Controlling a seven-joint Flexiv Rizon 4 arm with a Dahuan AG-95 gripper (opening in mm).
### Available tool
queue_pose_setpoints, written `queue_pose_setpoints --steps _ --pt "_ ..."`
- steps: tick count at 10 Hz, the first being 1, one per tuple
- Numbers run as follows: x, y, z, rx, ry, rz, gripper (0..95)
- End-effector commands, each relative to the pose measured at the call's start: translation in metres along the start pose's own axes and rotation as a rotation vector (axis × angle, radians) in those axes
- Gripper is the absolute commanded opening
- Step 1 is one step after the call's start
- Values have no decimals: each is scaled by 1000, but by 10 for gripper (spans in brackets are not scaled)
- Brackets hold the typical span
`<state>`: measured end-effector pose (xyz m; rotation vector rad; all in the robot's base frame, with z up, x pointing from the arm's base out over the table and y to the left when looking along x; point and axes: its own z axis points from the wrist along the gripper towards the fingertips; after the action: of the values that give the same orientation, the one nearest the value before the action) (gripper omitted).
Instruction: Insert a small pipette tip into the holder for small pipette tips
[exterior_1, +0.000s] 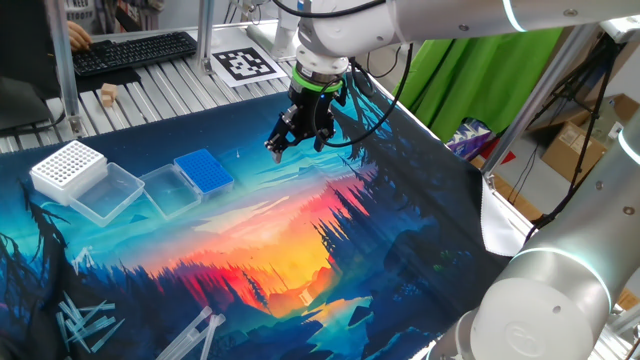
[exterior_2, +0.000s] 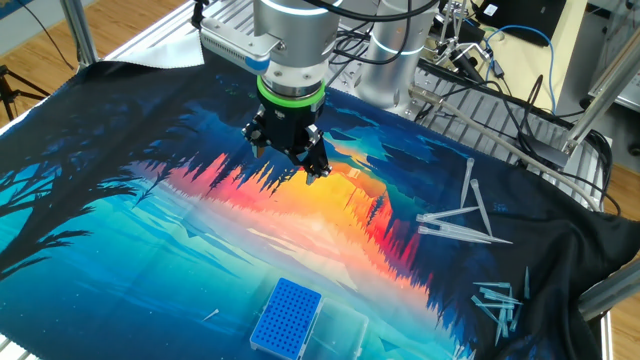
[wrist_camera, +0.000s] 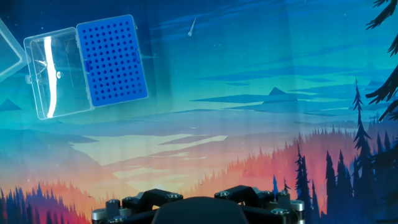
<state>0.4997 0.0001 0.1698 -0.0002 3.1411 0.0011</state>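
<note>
My black two-finger jaws (exterior_1: 298, 137) hang spread and empty, pointing down over a table (exterior_2: 120, 230) covered by a printed cloth of sunset forest in blue, orange and red. The tiny translucent whitish tapered pipette tip (wrist_camera: 191, 27) lies on the cloth, near the small bright-blue gridded rack (wrist_camera: 112, 60) joined to a clear plastic tray (wrist_camera: 51, 76). A larger white perforated box (exterior_1: 68, 166) sits beyond. Green fabric (exterior_1: 480, 80) hangs behind the table.

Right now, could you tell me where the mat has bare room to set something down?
Free: the wide sunset middle under the gripper, between the blue holder and the loose tips. Crowded: around the holder, the white box and that tip pile.
</note>
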Motion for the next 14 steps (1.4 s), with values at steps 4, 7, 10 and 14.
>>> queue_pose_setpoints --steps 4,7,10,14 --pt "3 0 2 -78 5 603 0" --pt "6 -1 3 -78 4 602 0" --pt "8 -1 4 -80 3 617 0" --pt "7 -1 4 -79 1 635 0"
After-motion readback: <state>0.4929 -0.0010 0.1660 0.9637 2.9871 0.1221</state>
